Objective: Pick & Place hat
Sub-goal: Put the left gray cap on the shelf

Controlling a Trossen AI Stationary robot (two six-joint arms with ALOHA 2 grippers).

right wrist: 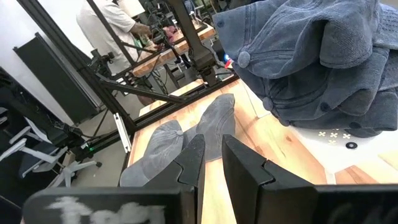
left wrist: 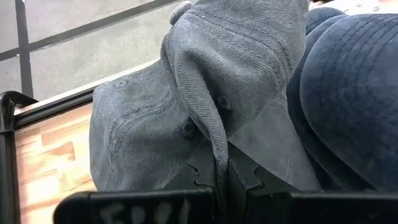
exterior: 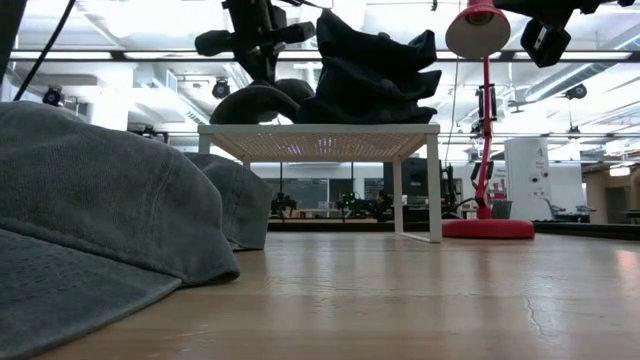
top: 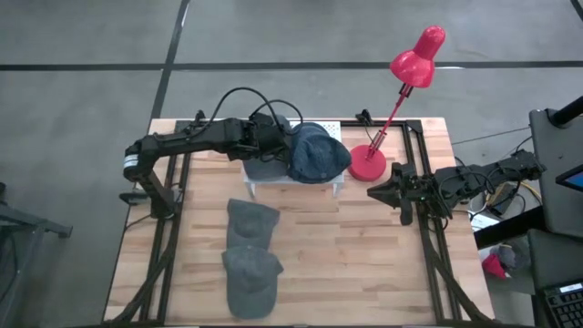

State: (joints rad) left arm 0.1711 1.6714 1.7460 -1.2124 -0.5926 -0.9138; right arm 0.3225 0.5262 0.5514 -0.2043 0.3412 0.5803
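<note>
A white stand (top: 339, 185) at the table's far middle bears a pile of hats: a grey hat (top: 262, 167) on its left part and dark blue hats (top: 317, 151) to its right. My left gripper (top: 278, 144) is over the stand, shut on the grey hat (left wrist: 155, 124). In the low view the pile (exterior: 370, 70) sits on the stand's top (exterior: 320, 128). Two more grey hats (top: 251, 220) (top: 250, 278) lie flat on the table's near middle. My right gripper (top: 386, 193) waits at the table's right, fingers slightly apart with nothing between them (right wrist: 211, 158). My left gripper pinches a raised fold of the grey hat's crown (left wrist: 219, 146) between its two fingers (left wrist: 252, 177). It comes slanting down from the table's left. The cloth rises in a ridge from the fingers. The hat's lower part seems to rest on the stand beside the blue hats (left wrist: 354, 93).
A red desk lamp stands with its base (top: 368, 165) just right of the stand, its head (top: 419, 55) leaning past the far edge. Black frame rails (top: 173, 228) run along the table's left and right sides. Bare wood lies at the near right.
</note>
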